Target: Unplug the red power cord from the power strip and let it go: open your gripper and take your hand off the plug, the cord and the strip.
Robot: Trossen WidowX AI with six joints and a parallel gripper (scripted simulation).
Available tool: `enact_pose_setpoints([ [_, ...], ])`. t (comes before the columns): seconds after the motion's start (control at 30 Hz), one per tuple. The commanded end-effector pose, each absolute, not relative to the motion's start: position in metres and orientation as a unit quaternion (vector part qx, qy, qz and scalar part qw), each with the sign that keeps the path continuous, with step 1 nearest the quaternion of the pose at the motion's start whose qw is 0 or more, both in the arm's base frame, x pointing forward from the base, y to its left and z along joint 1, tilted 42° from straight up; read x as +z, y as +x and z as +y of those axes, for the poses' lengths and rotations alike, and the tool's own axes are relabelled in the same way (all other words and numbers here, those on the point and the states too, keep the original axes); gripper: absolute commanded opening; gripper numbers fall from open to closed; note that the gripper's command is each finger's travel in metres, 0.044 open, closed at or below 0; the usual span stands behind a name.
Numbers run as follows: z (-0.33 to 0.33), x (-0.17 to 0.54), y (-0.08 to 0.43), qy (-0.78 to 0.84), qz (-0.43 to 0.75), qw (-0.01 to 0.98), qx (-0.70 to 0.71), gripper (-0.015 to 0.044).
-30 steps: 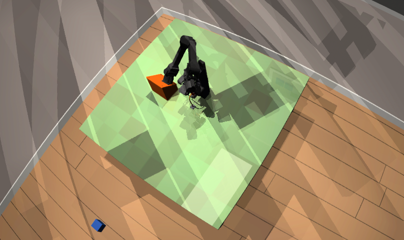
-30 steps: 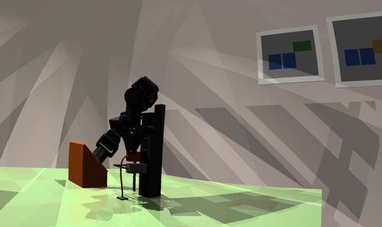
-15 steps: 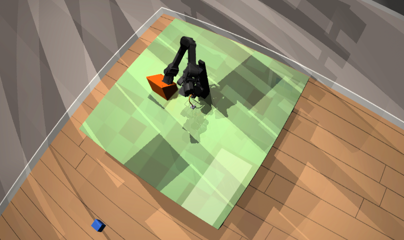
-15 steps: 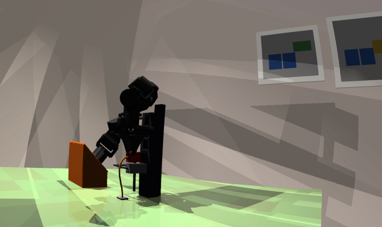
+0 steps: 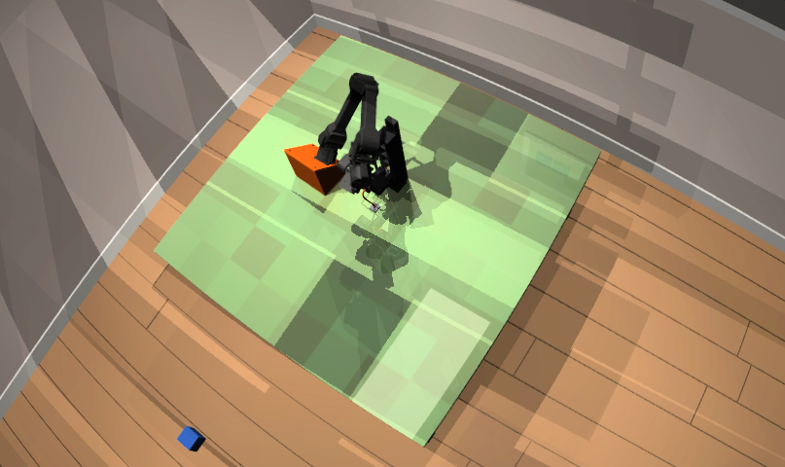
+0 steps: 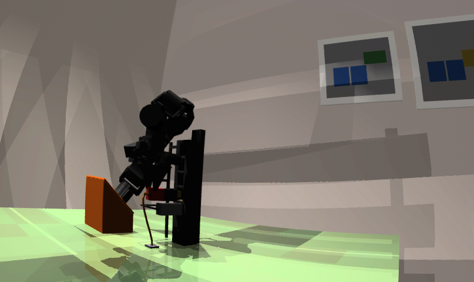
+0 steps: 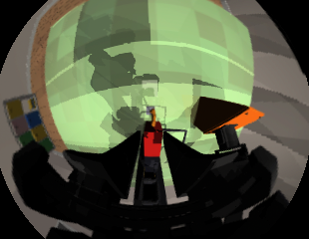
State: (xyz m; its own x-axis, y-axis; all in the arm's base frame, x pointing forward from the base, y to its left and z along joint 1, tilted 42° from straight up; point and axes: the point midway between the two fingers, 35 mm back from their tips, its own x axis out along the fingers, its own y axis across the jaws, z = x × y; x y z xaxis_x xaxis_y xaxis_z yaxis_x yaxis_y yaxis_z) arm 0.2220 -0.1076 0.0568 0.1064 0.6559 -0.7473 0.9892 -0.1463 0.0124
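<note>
From the top view, the red plug [image 6: 154, 192] is hidden beneath the arm, and the gripper [image 7: 153, 159] is lost against the black power strip [image 6: 192, 188]. The cord [image 6: 147, 220] is shown there only as a thin curl, too small to follow. In the wrist view, the lower part of the plug is covered by the dark fingers, so whether they still touch it cannot be told; they seem slightly parted. The strip's sockets are too dark to be made out.
</note>
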Motion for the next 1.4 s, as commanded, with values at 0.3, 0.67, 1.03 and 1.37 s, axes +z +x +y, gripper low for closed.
enact_pose_setpoints([
  [0.3,-0.126,0.047,0.221,0.694,0.591,0.273,-0.308,0.044],
  [0.67,-0.16,0.026,0.214,0.693,0.591,0.273,-0.308,0.044],
  [1.03,-0.16,0.026,0.214,0.693,0.591,0.273,-0.308,0.044],
  [1.37,-0.16,0.026,0.214,0.693,0.591,0.273,-0.308,0.044],
])
